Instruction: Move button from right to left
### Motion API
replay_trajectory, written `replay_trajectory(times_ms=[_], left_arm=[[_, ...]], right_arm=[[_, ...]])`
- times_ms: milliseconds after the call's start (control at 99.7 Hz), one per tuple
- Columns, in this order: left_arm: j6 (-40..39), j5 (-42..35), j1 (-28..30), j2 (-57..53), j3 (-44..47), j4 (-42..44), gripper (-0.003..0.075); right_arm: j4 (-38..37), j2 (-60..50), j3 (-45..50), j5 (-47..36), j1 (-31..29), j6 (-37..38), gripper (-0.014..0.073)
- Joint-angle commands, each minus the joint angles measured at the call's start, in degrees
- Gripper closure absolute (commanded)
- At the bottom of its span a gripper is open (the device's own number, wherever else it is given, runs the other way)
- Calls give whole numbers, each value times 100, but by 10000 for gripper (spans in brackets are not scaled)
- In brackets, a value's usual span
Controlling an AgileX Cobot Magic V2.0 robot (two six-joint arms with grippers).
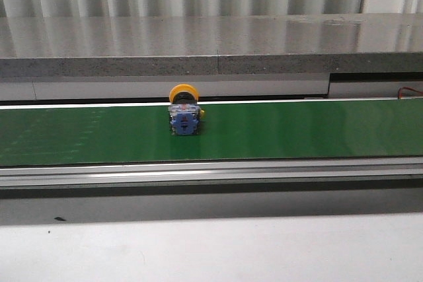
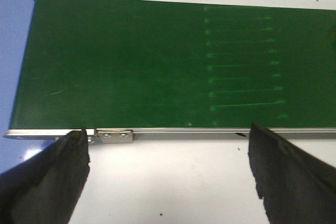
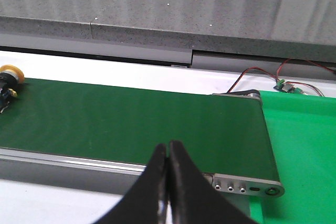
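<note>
Yellow-capped, blue-blocked button sits alone on the green belt.
Left gripper wide, right gripper closed empty; the tall button might tip.

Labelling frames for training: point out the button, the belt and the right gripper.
button (image 1: 184,121): front view, blue contact block.
belt (image 1: 297,130): front view, bare green surface.
right gripper (image 3: 168,153): right wrist view, between the shut fingertips.

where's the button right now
In the front view the button lies on the green belt, slightly left of centre near its far edge, untouched by either pincer.
</note>
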Motion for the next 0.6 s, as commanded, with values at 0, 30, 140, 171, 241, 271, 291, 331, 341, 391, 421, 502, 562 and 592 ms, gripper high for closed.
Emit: replay_trajectory(times_ms=[0, 30, 140, 171, 241, 271, 291, 331, 341, 391, 421, 502, 562, 592], left_arm=[[6, 130, -31, 331, -564, -423, 132], [6, 261, -31, 463, -690, -526, 132], [6, 546, -45, 961, -1165, -1011, 132], [6, 555, -75, 1066, -1269, -1113, 132], [6, 568, -216, 1333, -1532, -1215, 132], [6, 583, -318, 1474, -1639, -1220, 132], [6, 610, -362, 1533, -1721, -1220, 132], [6, 682, -503, 1717, -1884, -1229, 132], [6, 699, -551, 1780, -1912, -1229, 132], [6, 830, -723, 2006, -2110, -1229, 132], [6, 860, -824, 2133, -2241, -1229, 132], [6, 859, -1089, 2466, -2508, -1229, 132], [-11, 886, -1285, 2730, -2730, -1229, 132], [-71, 903, -1363, 2845, -2822, -1229, 132]], right_arm=[[-40, 32, -143, -469, -3, -61, 661], [-40, 32, -143, -469, -3, -61, 661], [-40, 32, -143, -463, -3, -61, 661], [-40, 32, -143, -463, -3, -61, 661], [-40, 32, -143, -463, -3, -61, 661], [-40, 32, -143, -463, -3, -61, 661], [-40, 32, -143, -463, -3, -61, 661], [-40, 32, -143, -463, -3, -61, 661], [-40, 32, -143, -463, -3, -61, 661], [-40, 32, -143, -463, -3, -61, 661], [-40, 32, -143, -463, -3, -61, 661], [-40, 32, -143, -463, -3, -61, 661], [-40, 32, -143, -463, -3, -61, 661], [-40, 32, -143, -463, -3, -61, 661]])
